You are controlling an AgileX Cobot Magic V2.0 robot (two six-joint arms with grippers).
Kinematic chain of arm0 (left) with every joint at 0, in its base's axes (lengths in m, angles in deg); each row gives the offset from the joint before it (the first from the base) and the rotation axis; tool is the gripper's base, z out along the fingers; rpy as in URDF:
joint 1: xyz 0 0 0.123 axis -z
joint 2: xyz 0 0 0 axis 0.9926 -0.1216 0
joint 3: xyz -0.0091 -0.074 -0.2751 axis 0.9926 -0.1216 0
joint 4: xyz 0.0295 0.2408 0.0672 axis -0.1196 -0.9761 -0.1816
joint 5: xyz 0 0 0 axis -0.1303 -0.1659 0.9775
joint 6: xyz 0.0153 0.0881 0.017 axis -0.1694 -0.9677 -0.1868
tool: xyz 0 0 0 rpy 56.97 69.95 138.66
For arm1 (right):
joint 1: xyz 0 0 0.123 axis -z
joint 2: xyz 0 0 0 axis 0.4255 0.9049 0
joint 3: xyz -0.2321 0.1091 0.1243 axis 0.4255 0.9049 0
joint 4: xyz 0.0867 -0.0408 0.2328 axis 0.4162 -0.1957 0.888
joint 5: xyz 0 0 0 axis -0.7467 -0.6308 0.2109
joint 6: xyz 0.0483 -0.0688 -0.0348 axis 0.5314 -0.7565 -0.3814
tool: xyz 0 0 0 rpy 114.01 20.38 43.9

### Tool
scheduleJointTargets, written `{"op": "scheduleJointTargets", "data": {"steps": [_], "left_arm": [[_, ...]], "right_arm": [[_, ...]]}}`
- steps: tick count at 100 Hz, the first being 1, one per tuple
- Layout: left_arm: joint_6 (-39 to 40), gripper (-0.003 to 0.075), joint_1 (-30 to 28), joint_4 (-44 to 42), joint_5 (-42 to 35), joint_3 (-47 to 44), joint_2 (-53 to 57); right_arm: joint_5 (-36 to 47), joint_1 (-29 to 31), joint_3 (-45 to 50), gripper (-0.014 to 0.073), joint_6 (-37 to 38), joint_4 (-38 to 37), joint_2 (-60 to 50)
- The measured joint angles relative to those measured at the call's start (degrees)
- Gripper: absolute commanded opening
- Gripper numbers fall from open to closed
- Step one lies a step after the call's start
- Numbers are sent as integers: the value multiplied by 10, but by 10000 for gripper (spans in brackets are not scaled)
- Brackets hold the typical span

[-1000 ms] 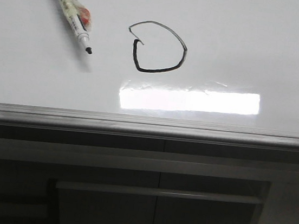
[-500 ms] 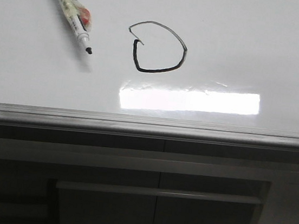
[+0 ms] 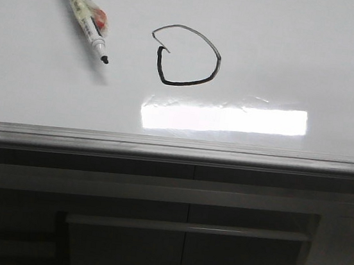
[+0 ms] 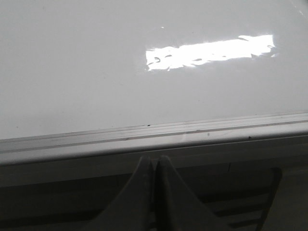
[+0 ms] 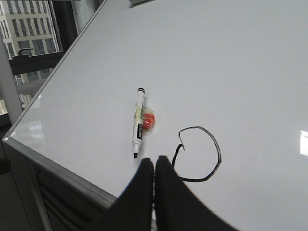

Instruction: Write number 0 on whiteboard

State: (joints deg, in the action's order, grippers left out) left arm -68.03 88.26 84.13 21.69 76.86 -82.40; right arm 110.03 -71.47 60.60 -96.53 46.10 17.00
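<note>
Status: hand-drawn black marker loop, the number 0 [image 3: 187, 56], sits mid on glossy white whiteboard [image 3: 304, 45]. I'd call task done. Uncapped white marker pen [image 3: 85, 14] lies just left of it, tip twd near edge. R gripper [image 5: 154, 166] closed, empty, nearer the pen. L gripper [image 4: 155, 163] closed, empty, at board's edge strip.

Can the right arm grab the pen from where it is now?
Probably yes. The pen lies against a red, clear-wrapped thing on the whiteboard, left of the 0, with nothing between it and the right gripper. But that gripper is shut and must open first.
</note>
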Motion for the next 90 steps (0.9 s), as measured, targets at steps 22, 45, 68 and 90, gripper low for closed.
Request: {"op": "scheduleJointTargets", "data": {"steps": [22,45,68,90], "left_arm": [[0,-20,0,0,0,0,0],[0,-20,0,0,0,0,0],[0,-20,0,0,0,0,0],[0,-20,0,0,0,0,0]], "right_arm": [[0,0,0,-47,0,0,0],[0,0,0,-47,0,0,0],[14,16,59,-47,0,28,0],[99,35,134,-47,0,-27,-4]]}}
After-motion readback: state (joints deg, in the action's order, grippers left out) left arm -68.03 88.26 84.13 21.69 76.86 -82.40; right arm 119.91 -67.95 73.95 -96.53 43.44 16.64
